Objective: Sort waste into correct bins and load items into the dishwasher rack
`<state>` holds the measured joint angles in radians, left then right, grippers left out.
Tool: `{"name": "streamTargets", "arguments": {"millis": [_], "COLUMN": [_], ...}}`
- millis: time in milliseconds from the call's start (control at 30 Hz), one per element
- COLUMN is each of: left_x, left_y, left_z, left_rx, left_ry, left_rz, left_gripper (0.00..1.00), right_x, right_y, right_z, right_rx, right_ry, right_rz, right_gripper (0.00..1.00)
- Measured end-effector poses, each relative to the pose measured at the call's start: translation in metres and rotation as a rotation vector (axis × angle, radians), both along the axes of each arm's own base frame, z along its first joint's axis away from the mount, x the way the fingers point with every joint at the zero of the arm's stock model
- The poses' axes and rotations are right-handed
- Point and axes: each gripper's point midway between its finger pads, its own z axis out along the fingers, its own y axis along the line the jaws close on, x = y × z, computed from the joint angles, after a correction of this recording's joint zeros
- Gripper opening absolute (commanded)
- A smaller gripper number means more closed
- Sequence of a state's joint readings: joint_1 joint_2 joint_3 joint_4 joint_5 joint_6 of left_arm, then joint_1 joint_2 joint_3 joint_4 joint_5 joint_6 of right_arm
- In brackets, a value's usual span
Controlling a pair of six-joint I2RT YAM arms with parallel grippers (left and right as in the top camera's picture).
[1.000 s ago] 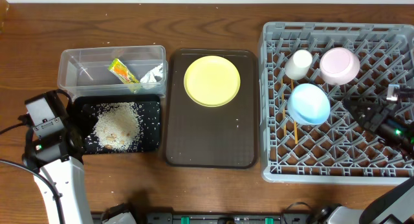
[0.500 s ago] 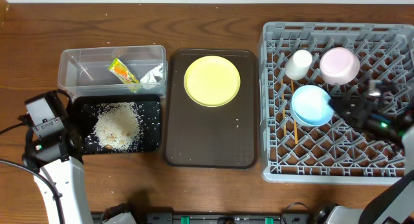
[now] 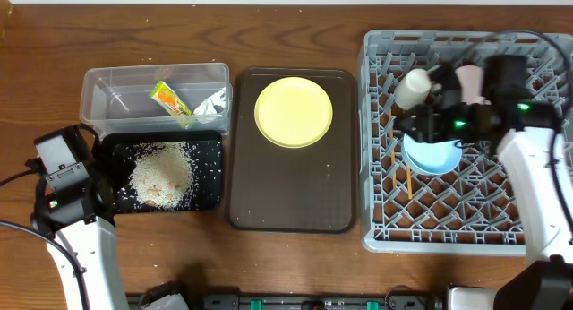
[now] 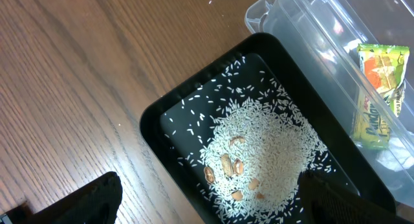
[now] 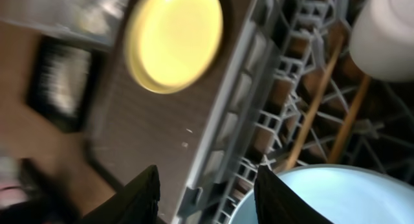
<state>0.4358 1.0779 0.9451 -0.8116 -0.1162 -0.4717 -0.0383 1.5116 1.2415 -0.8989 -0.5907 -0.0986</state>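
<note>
Right wrist view: the right hand has its fingers parted with nothing between them, so it is open and empty. It hangs above the dishwasher rack, close to the wall that faces the serving tray. The light blue bowl sits right under and beside one finger. The chopsticks lie on the lattice just ahead of the hand, and the white cup is ahead and off to one side.

The yellow plate, the one item not yet loaded, lies flat on the serving tray, ahead of the hand and beyond the rack wall. Reaching for it looks risky. A low sweep could catch the rack wall, or drag the bowl and knock the chopsticks askew. The plate's rim lies low on the tray, so a finger may skid over it, or the plate may slip out of a shallow pinch.

The left hand is wide open and empty. It hovers over the near end of the black tray of rice. Dipping from there could scatter grains onto the tabletop.
</note>
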Motion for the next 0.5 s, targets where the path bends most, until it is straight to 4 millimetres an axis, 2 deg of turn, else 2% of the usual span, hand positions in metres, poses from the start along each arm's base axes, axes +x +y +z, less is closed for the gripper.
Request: {"name": "streamTargets", "arguments": {"millis": [100, 233, 367, 500], "left_x": [0.000, 0.000, 0.000, 0.000], "left_y": [0.000, 0.000, 0.000, 0.000], "left_z": [0.000, 0.000, 0.000, 0.000], "left_rx": [0.000, 0.000, 0.000, 0.000], "left_ry": [0.000, 0.000, 0.000, 0.000], "left_rz": [0.000, 0.000, 0.000, 0.000], "left_gripper": [0.89, 0.90, 0.89, 0.89], "right_x": [-0.002, 0.001, 0.002, -0.007], "right_y": [-0.009, -0.045, -0.070, -0.090], "right_z": [-0.016, -0.027, -0.029, -0.032], "right_rx": [-0.165, -0.338, -0.407, -0.461], "right_ry": [0.048, 0.086, 0.101, 0.144], "right_rz": [-0.074, -0.238, -0.338, -0.401], "right_gripper": [0.41, 0.39, 0.39, 0.40]}}
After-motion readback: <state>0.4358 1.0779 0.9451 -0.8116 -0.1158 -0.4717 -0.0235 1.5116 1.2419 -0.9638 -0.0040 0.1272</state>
